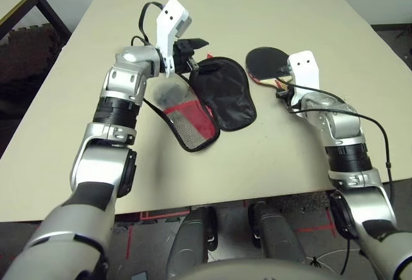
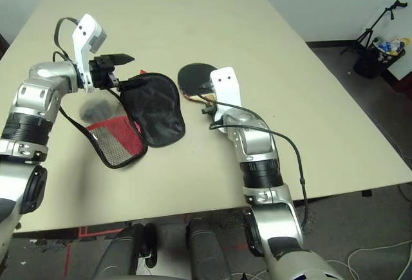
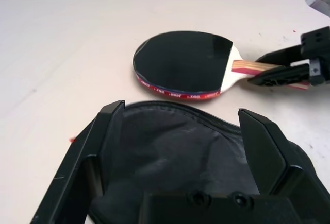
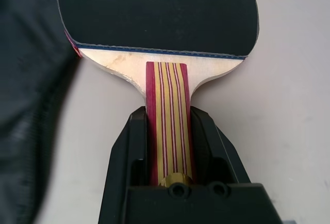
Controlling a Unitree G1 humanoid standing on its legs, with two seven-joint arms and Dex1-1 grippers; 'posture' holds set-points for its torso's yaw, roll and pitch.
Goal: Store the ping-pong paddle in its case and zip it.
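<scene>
Black rubber faces the blade of the paddle (image 3: 183, 62), which lies on the table (image 1: 290, 164) to the right of the case (image 2: 152, 109), near it but not inside. The right gripper (image 4: 168, 113) is clenched on the paddle's striped wooden handle, one finger along each side. The left gripper (image 3: 182, 112) is released, its two fingers spread wide above the black fabric of the case, with nothing seen between them. The case is open: its black panel is spread beside the part with grey mesh and a red section, the two meeting along their rims.

Progress is judged to be early. Done: the case stands open and the paddle is grasped by its handle. Left: the paddle has yet to be carried to the case and laid inside, the black panel folded over it, and the zip drawn round the rim. The next move probably calls for lifting the paddle and turning its blade toward the case, while the left gripper steadies the fabric.

Small white lettering runs along the red edge of the blade; it is too small to read with certainty. No brand can be made out on the visible fabric or on the striped handle.
</scene>
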